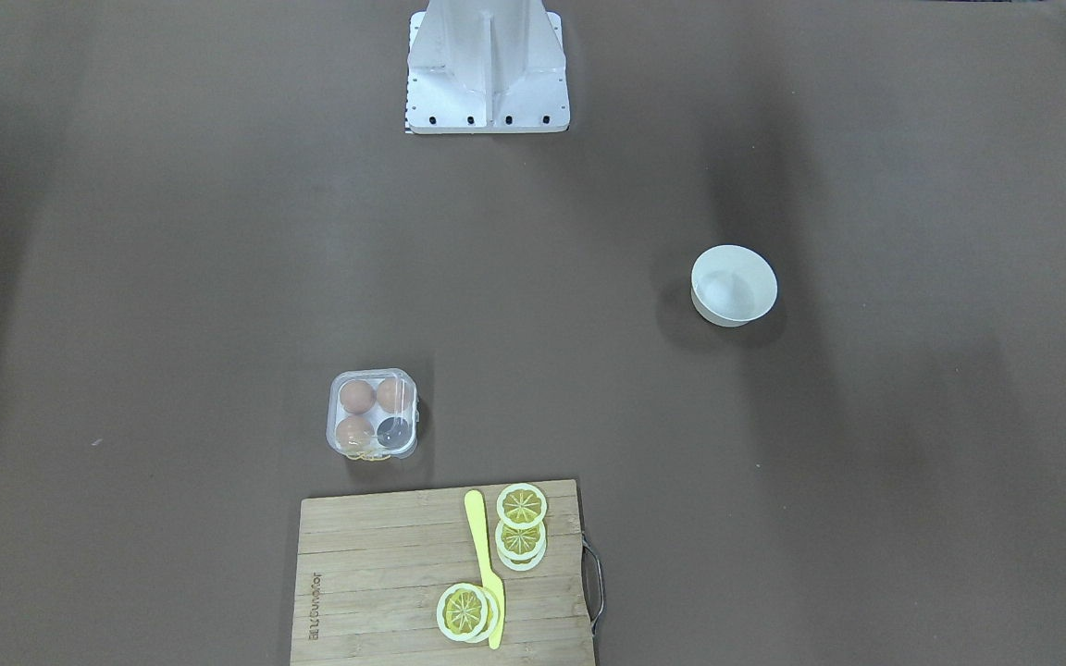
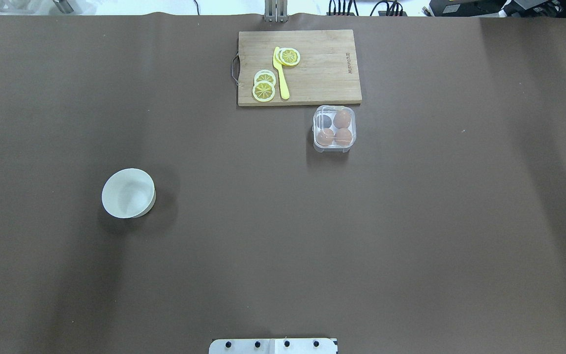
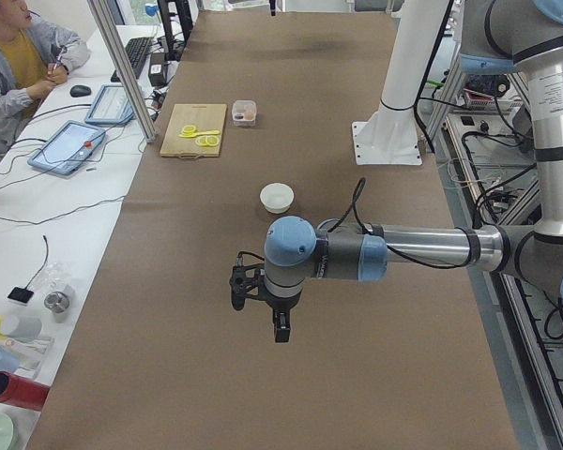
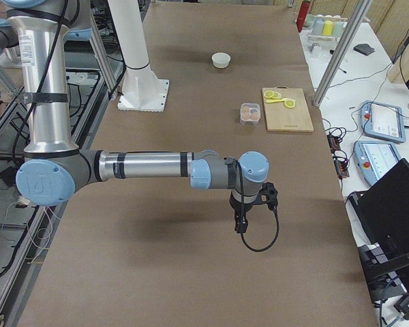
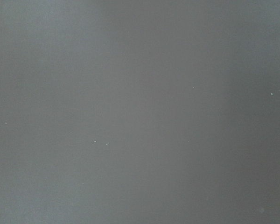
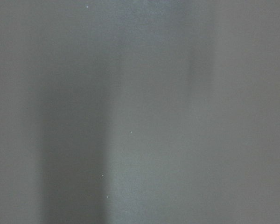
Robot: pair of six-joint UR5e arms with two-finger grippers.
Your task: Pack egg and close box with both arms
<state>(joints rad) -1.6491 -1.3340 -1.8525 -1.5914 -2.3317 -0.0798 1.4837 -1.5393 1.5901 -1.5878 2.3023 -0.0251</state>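
Observation:
The box (image 1: pixel 373 413) is a small clear-lidded four-cell carton on the brown table, also in the overhead view (image 2: pixel 334 129). It holds three light-brown eggs (image 1: pixel 357 396); one cell (image 1: pixel 393 430) looks dark and empty. The clear lid seems to lie over the tray. My left gripper (image 3: pixel 280 330) shows only in the exterior left view, well above bare table and far from the box. My right gripper (image 4: pixel 240 225) shows in the exterior right view and just at the top edge of the left one, also far from the box. I cannot tell if either is open or shut. Both wrist views show only bare table.
A white bowl (image 2: pixel 128 192) stands on my left side and looks empty. A wooden cutting board (image 2: pixel 322 69) with lemon slices (image 2: pixel 264 90) and a yellow knife (image 2: pixel 281 73) lies just beyond the box. The white stand (image 1: pixel 487 65) is at my base. An operator (image 3: pixel 14 56) sits off the table.

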